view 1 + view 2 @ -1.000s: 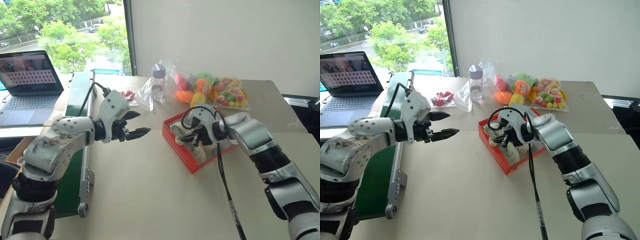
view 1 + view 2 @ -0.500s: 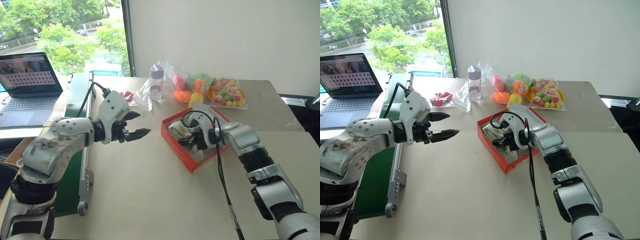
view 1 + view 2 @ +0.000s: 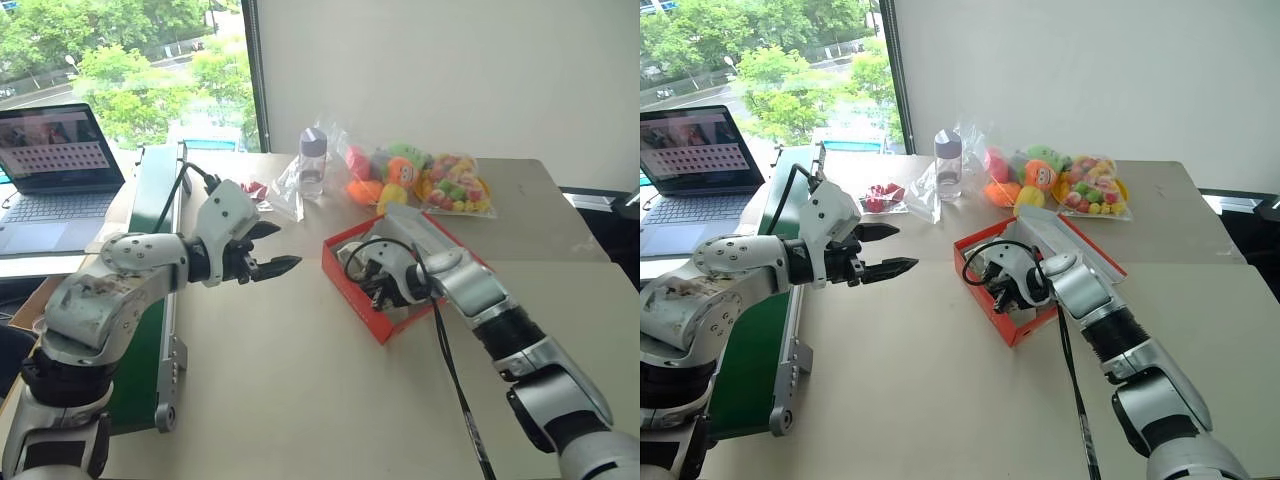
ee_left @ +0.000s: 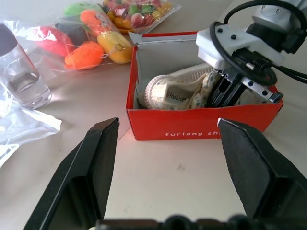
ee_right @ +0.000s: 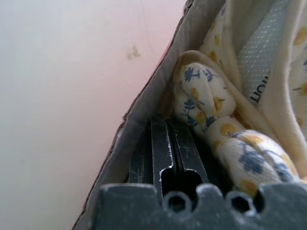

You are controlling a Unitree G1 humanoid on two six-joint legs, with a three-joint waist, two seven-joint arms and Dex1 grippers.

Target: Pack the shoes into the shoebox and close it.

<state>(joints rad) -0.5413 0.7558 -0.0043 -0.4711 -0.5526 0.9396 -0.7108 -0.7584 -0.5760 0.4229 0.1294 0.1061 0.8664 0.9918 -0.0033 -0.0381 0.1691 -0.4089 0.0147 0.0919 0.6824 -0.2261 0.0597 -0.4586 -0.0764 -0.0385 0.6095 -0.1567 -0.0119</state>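
The red-orange shoebox (image 3: 356,299) lies open on the table, its lid (image 3: 428,232) tilted up at the far side. A cream-white shoe (image 4: 172,93) with flowered lining lies inside it. My right gripper (image 3: 374,289) is shut and reaches down into the box. In the right wrist view its fingers (image 5: 165,139) are wedged between the box's grey inner wall and the shoe (image 5: 216,105). My left gripper (image 3: 272,250) hangs open in the air to the left of the box, holding nothing. In the left wrist view its fingers (image 4: 100,158) frame the box's front wall (image 4: 192,127).
Clear bags of colourful plush toys (image 3: 420,180) and a small bottle (image 3: 316,160) stand behind the box. A bag with red pieces (image 3: 262,190) lies further left. A green conveyor frame (image 3: 150,250) and a laptop (image 3: 55,160) sit at the left table edge.
My right gripper has sunk lower into the box beside the shoe, and the shoe now sits deeper inside. The left gripper has stayed still.
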